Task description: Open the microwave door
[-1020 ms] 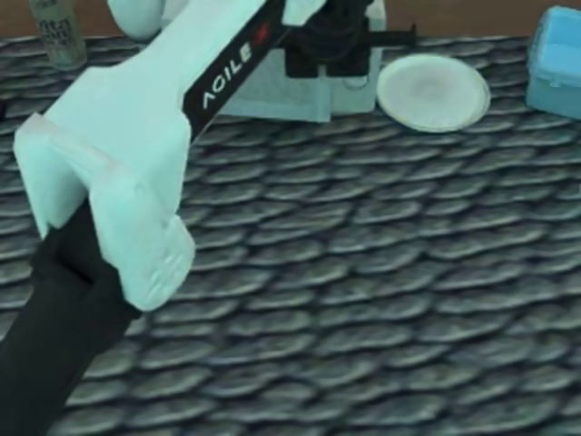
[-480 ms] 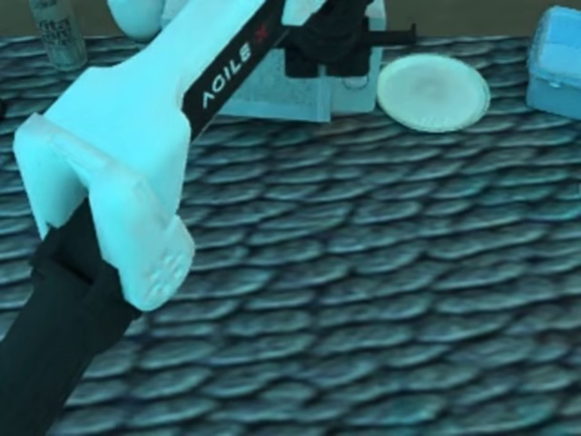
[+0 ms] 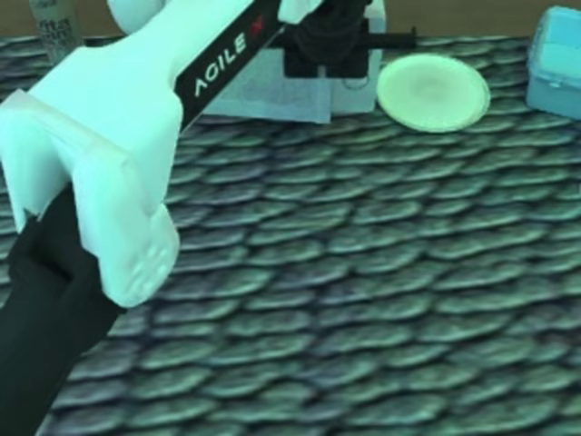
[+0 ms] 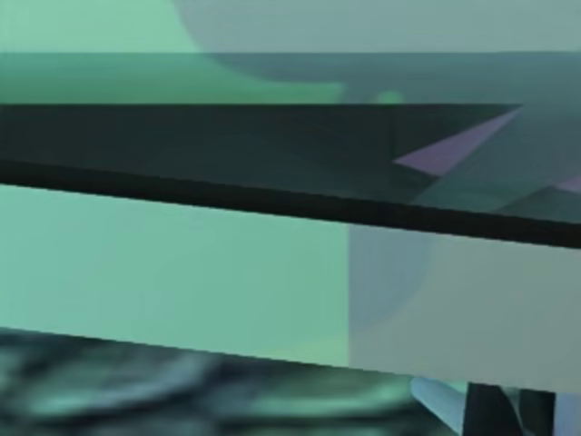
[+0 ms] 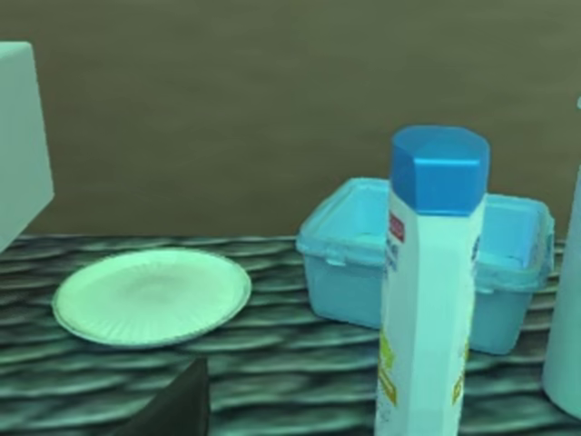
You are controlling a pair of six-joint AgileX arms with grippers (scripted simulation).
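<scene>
At the far edge of the surface point(image 3: 381, 272) we see the microwave point(image 3: 272, 91), largely hidden by our left arm point(image 3: 136, 136). The left gripper point(image 3: 327, 41) reaches over its front, jaws' state unclear. A white plate point(image 3: 433, 92) lies just beside it.

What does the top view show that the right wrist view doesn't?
Top view only: the left arm reaching to the microwave at the table's far edge, its gripper hidden there, and a grey can far left. Right wrist view only: a blue-capped bottle close up. Both: the plate and the blue box on the woven table.
</scene>
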